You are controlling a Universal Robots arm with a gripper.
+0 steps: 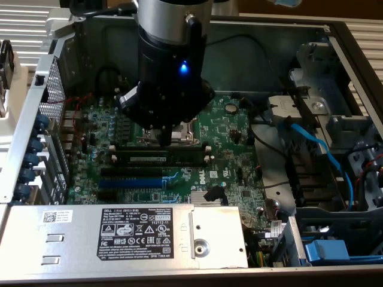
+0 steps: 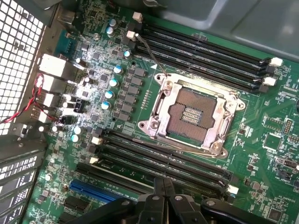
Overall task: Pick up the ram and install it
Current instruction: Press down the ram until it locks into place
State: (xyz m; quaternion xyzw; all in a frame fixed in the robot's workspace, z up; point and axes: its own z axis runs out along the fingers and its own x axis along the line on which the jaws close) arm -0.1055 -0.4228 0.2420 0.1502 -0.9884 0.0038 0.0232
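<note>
We see the gripper (image 2: 164, 189) closed and empty above the CPU socket (image 2: 192, 115); the ram (image 1: 157, 159) sits in one black slot (image 2: 163, 161) between the socket and one blue slot (image 2: 93, 192).

Computer repair bench: opened desktop case (image 1: 179, 24) exposing its motherboard (image 2: 261, 116).

Lighting: bright but uneven over my work area, falling from above. Glare: white patches on the metal socket frame (image 2: 192, 114) and on the silver case wall (image 1: 263, 36). Shadow: my arm (image 1: 170, 66) darkens the green board (image 1: 233, 161) beneath it; the case's far corners stay dim. Glow: one blue lamp (image 1: 184, 67) on my wrist. Focus: board sharp in the wrist view; my pincer (image 2: 163, 203) is blurred, black, close to the lens.
</note>
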